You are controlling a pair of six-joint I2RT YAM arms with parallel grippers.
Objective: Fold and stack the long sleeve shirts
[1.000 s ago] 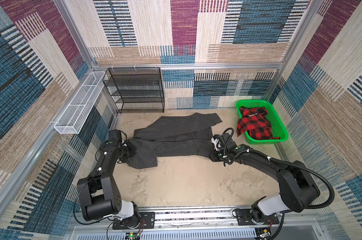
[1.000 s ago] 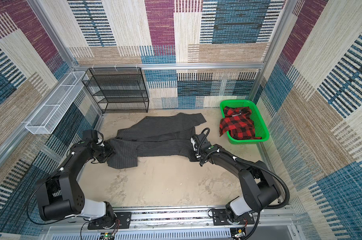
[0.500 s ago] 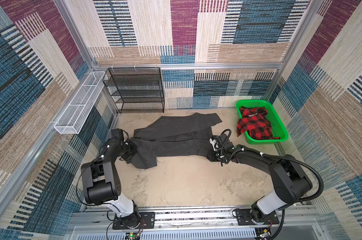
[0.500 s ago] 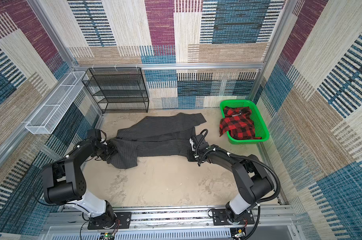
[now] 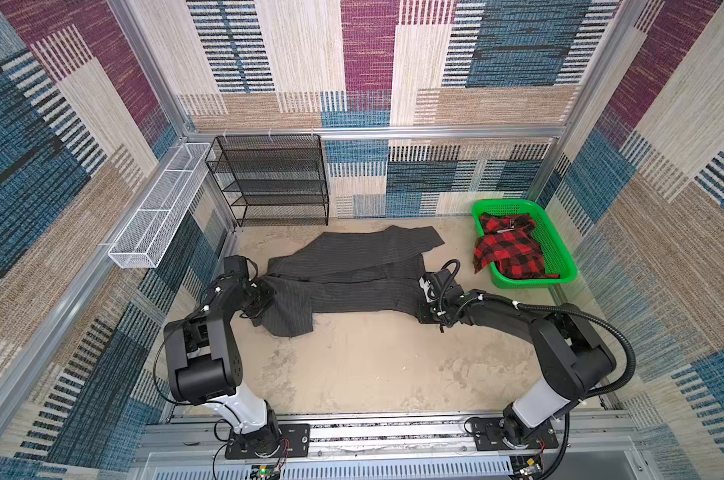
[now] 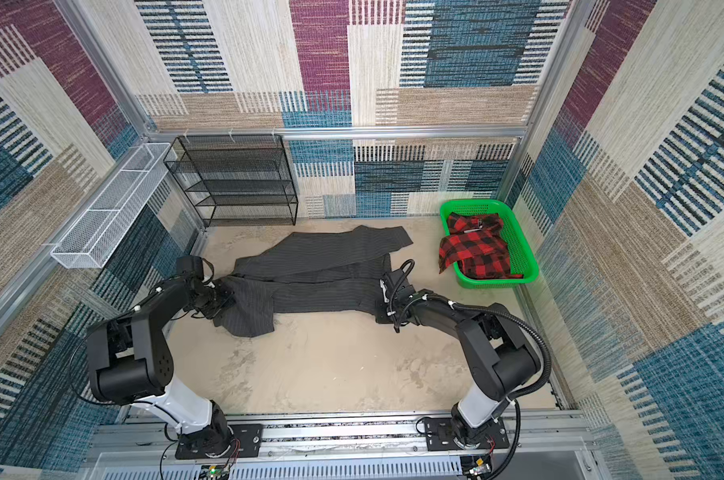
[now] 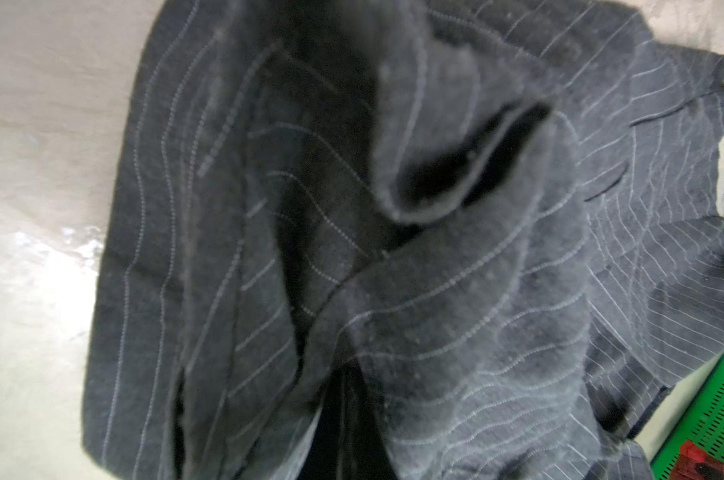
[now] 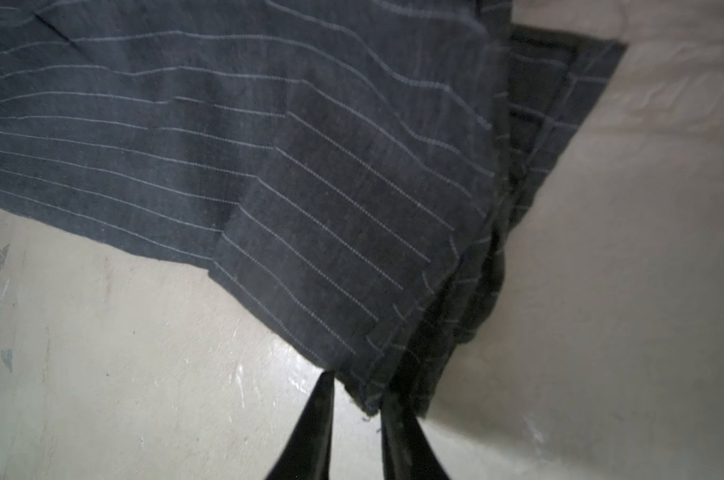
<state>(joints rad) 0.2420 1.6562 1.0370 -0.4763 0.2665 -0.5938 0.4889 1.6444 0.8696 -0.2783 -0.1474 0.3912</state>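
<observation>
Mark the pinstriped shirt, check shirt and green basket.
pinstriped shirt [image 5: 352, 270], in a top view, mid-cloth
check shirt [image 5: 509, 249], in a top view, middle
green basket [image 5: 530, 284], in a top view, front wall

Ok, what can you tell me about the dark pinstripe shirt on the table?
The grey pinstripe shirt is dark charcoal woven cloth with thin pale stripes. It lies stretched sideways on the beige table, partly folded over itself, with a flap reaching toward the robot at its left end. The left gripper pinches that bunched end. The right gripper straddles the opposite corner; whether it clamps is unclear.
</observation>
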